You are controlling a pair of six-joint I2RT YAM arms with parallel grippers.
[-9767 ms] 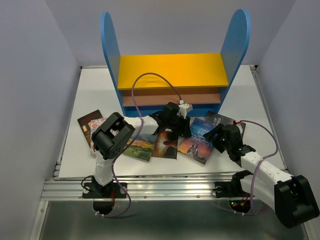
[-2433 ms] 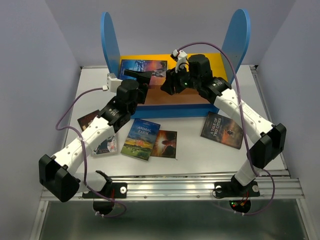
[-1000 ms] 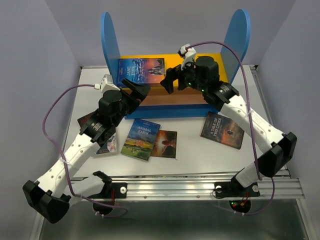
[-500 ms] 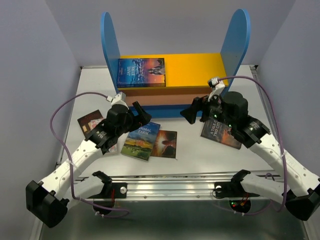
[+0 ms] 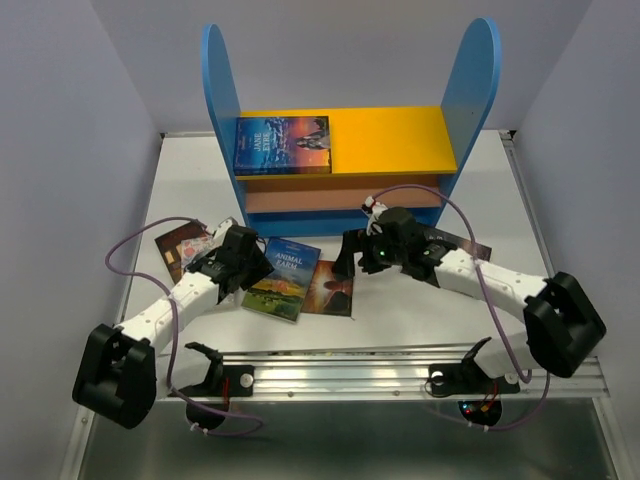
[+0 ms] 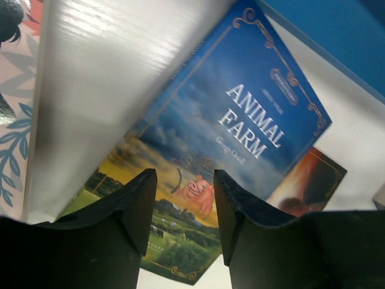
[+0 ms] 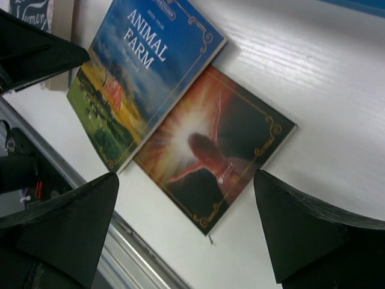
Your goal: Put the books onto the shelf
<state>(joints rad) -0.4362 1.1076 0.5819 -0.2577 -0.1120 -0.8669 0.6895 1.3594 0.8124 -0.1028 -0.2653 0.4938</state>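
The shelf (image 5: 390,140) stands at the back, and one of the books, Jane Eyre (image 5: 282,145), lies flat on its yellow top board. Animal Farm (image 5: 285,275) (image 6: 252,126) and an orange-covered book (image 5: 334,288) (image 7: 216,150) lie side by side on the table. My left gripper (image 5: 250,268) (image 6: 183,208) hovers low over Animal Farm's left part, jaws partly narrowed with only the cover showing between them. Stretched wide and holding nothing, my right gripper (image 5: 350,262) (image 7: 186,241) hangs above the orange book. Tale of Two Cities (image 5: 468,247) is mostly hidden under the right arm.
A dark book (image 5: 178,243) and a pale floral one (image 5: 197,247) (image 6: 12,120) lie at the left. A blurred glossy white surface (image 6: 102,90) crosses the left wrist view; I cannot tell what it is. The metal rail (image 5: 340,375) runs along the near edge.
Both arms dropped from the shelf to the table. The left jaws narrowed over Animal Farm. The right arm swung left, off Tale of Two Cities to above the orange book.
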